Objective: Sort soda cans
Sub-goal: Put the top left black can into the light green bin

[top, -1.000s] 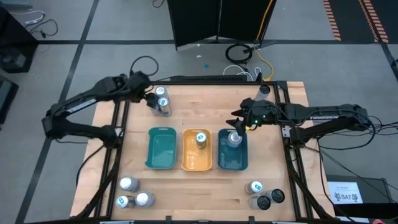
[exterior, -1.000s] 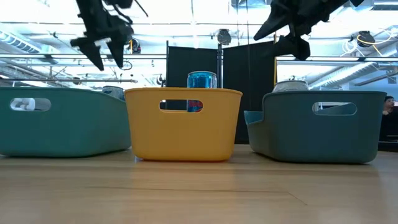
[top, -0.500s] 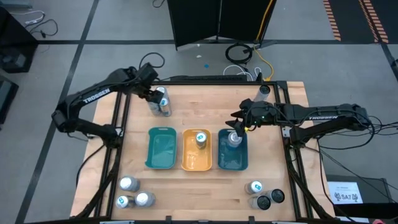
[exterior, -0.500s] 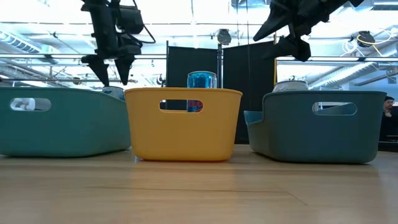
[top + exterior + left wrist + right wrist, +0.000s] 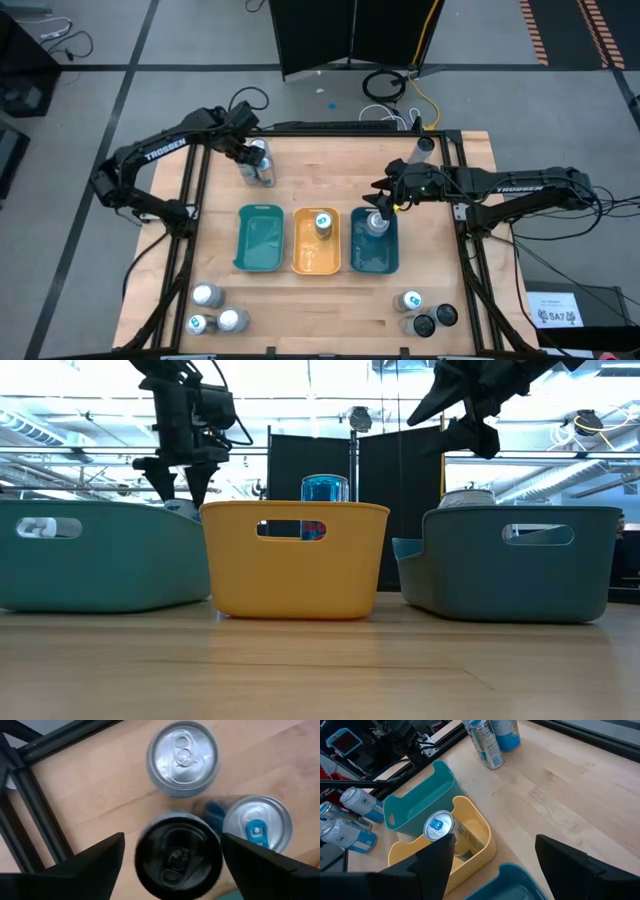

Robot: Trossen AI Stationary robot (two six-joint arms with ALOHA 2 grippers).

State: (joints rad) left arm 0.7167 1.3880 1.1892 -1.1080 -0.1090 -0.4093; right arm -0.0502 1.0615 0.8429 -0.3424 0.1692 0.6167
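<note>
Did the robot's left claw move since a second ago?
Yes. The left gripper has moved down in the low view, and now hangs open over the black can.

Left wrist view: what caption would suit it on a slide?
Open left end effector poised over a black-topped soda can, beside a silver-topped can and a blue-tabbed can.

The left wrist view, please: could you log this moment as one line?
left gripper: open, straddling black can | silver can, blue-tab can: adjacent | right gripper: open, over blue tray
</note>
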